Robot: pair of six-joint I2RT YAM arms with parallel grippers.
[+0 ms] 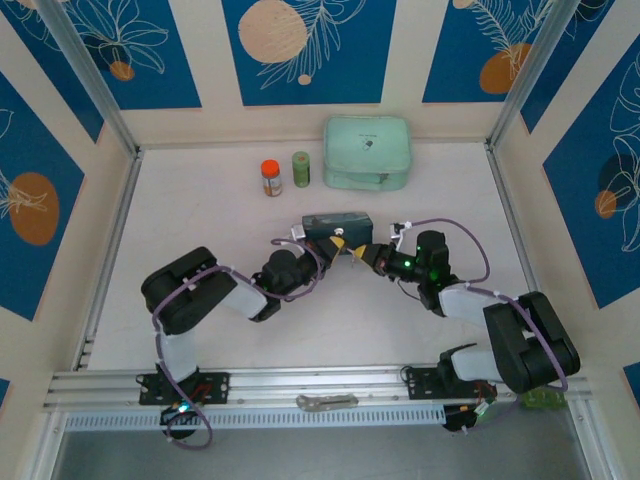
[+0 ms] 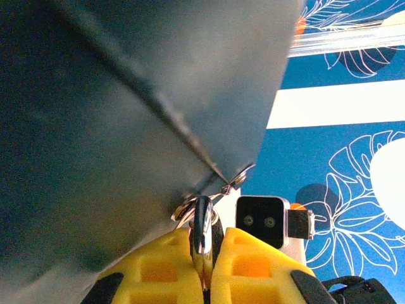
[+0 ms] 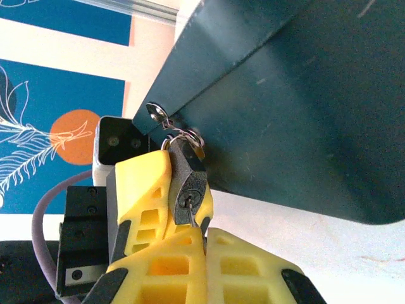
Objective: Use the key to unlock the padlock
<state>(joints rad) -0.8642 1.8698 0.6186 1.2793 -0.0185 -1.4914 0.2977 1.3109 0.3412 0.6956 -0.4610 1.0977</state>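
The small dark padlock (image 3: pixel 188 180) hangs by its shackle from a ring on the front of the dark blue tin box (image 3: pixel 304 107). My left gripper (image 2: pixel 207 239) is shut on the padlock (image 2: pixel 202 228), and its yellow fingers (image 3: pixel 142 190) show beside the lock body in the right wrist view. The thin silvery key (image 3: pixel 191 216) has its blade in the keyhole, and my right gripper (image 3: pixel 205 233) is shut on its head. From above, the left gripper (image 1: pixel 336 244) and the right gripper (image 1: pixel 362 252) meet tip to tip at the front of the tin (image 1: pixel 338 222).
At the back of the table stand an orange-capped bottle (image 1: pixel 271 178), a green can (image 1: pixel 301 169) and a mint-green case (image 1: pixel 368 152). A silvery tool (image 1: pixel 326 402) lies on the front rail. Aluminium rails (image 1: pixel 110 250) border the table.
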